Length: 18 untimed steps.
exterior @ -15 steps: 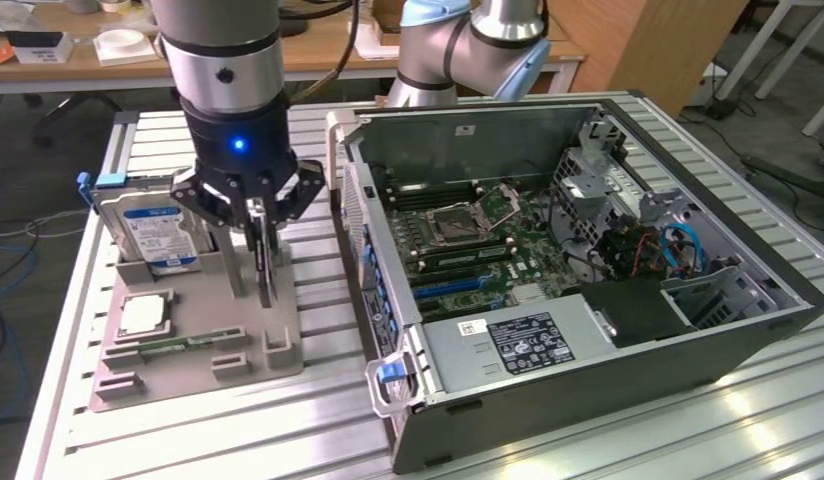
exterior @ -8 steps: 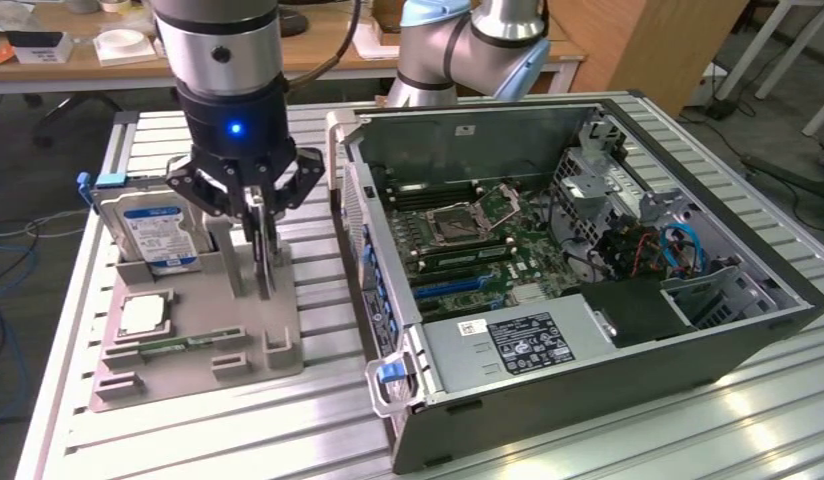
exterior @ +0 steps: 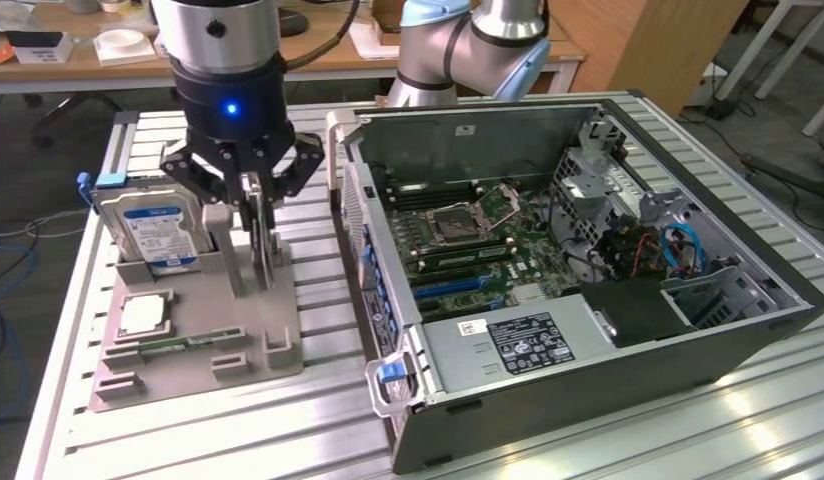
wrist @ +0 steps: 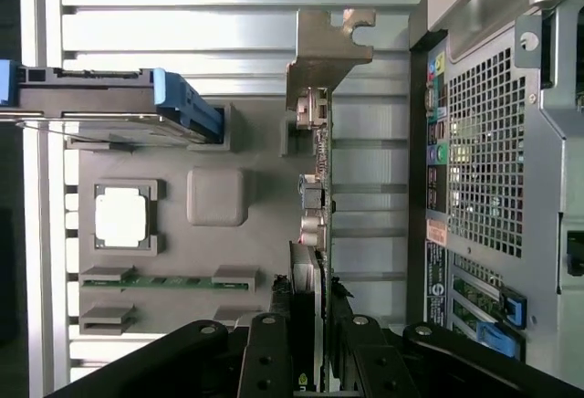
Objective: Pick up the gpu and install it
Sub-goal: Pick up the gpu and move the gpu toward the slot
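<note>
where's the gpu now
Exterior view's left: the thin dark gpu card hangs upright just above the grey holder tray, gripped by the claw, beside the silver hard drive.

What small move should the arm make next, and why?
Probably lift straight up: the gripper looks closed on the circuit card, which hangs upright just above its gray holder, so sideways motion might bump it.

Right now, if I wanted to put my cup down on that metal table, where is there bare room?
Bare slats of the table lie at its near corner, on the exterior view's right beside the computer case, and in front of the grey holder. Crowded: the holder itself, over which the tool grips the gpu, beside the hard drive.
</note>
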Motion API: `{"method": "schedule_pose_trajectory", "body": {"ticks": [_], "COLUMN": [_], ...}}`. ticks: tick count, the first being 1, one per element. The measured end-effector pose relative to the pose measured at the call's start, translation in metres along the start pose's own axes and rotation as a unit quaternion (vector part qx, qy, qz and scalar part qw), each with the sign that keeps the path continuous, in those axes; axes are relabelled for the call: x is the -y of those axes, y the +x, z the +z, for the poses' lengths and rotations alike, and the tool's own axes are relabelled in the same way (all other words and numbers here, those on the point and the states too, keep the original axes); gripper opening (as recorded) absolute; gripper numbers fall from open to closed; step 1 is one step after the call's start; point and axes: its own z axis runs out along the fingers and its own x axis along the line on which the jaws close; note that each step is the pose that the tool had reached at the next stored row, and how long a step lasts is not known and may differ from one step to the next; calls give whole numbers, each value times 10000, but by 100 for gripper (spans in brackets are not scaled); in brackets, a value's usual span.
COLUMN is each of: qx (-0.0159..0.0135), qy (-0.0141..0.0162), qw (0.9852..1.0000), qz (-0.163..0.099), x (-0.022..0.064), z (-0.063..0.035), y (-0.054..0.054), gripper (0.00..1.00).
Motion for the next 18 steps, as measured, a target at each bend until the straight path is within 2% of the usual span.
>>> {"method": "schedule_pose_trajectory", "body": {"ticks": [5, 18], "qx": [0, 0], "qy": [0, 0], "qw": [10000, 10000], "qz": [0, 0], "x": [-7, -20], "z": [-151, -440], "y": [1, 3], "gripper": [27, 27]}}
